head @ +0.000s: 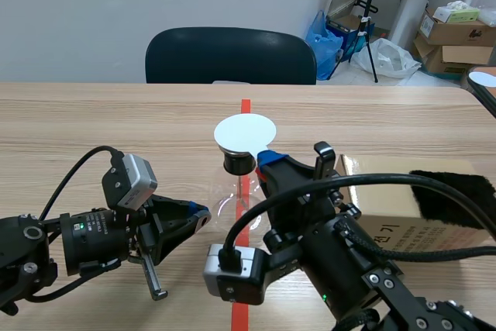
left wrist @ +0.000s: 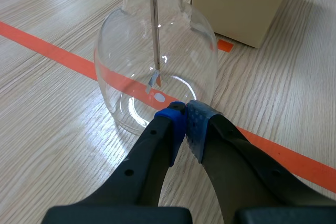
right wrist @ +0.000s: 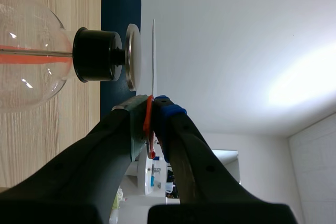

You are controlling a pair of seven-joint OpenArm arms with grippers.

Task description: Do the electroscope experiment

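Observation:
The electroscope is a clear glass flask with a black stopper, a metal rod and small foil leaves standing spread apart. My right gripper is shut on an orange tab of a thin white disc, holding it flat just over the metal cap; whether they touch I cannot tell. Low beside the flask's base, my left gripper is shut on nothing, its blue pads meeting right at the glass.
A cardboard box stands right of the flask, with a black furry cloth draped over it. A dark chair stands behind the table's far edge. An orange tape line runs under the flask.

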